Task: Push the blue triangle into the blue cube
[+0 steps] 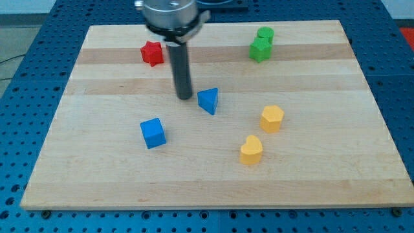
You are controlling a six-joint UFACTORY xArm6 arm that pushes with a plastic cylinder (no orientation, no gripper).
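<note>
The blue triangle (208, 101) lies near the middle of the wooden board (336, 188). The blue cube (153, 133) sits below and to the left of it, with a clear gap between them. My tip (185, 97) rests on the board just left of the triangle, slightly above its level, very close to it; I cannot tell if they touch. The rod rises straight up from the tip to the arm's head at the view's top.
A red block (152, 53) lies at the upper left, just left of the rod. Two green blocks (261, 44) sit together at the upper right. Two yellow blocks (272, 118) (251, 150) lie right of and below the triangle.
</note>
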